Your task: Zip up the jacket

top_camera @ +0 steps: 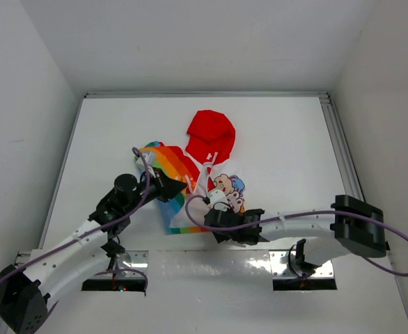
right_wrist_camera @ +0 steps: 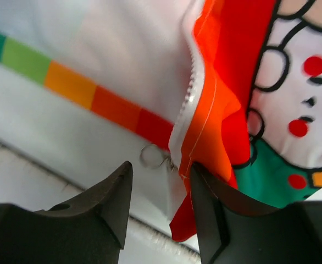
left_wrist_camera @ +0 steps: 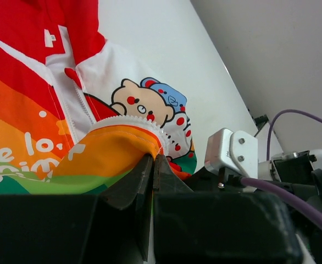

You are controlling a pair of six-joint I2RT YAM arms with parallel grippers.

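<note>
The jacket lies mid-table, with its red hood at the far end, a rainbow panel on the left and a white cartoon front. My left gripper is shut on a fold of the jacket's orange rainbow fabric, the jaws pinched together. My right gripper is at the jacket's bottom hem. It is open and straddles the lower end of the white zipper tape. The small metal zipper pull ring lies just above the gap. The orange-red edge touches the right finger.
The white table has a metal rail along its right side and white walls around it. The right arm's white wrist housing and a purple cable sit close to the right of my left gripper. The arm base plates lie at the near edge.
</note>
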